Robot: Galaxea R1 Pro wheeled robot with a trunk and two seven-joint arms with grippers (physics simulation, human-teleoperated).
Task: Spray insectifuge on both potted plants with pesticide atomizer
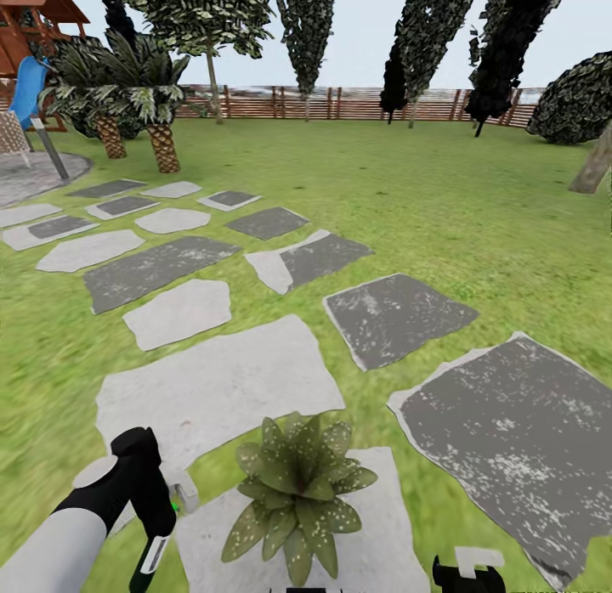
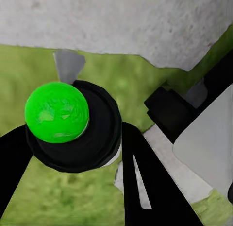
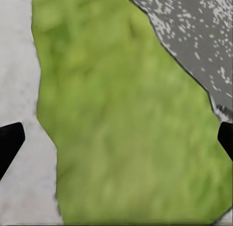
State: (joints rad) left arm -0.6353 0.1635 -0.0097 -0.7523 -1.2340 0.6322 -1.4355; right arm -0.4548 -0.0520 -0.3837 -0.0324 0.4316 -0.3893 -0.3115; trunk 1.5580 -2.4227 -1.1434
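My left gripper (image 1: 163,525) hangs low at the near left, shut on the pesticide atomizer (image 1: 176,504). In the left wrist view the atomizer (image 2: 94,136) is a dark round bottle whose top glows bright green, held between the black fingers (image 2: 141,182) of that gripper (image 2: 73,143). Just right of it, one potted plant (image 1: 295,489) with pale-speckled pointed leaves stands on a light stone; its leaves hide its pot. The other potted plant is out of view. My right gripper (image 1: 466,569) sits at the near right edge. It is open (image 3: 116,143) over bare grass.
Grey stepping stones (image 1: 217,381) run across the lawn from near me to the far left, with a large dark slab (image 1: 518,440) on the right. Two palms (image 1: 161,147), a play frame with a blue slide (image 1: 30,87), trees and a slatted fence (image 1: 340,104) stand far off.
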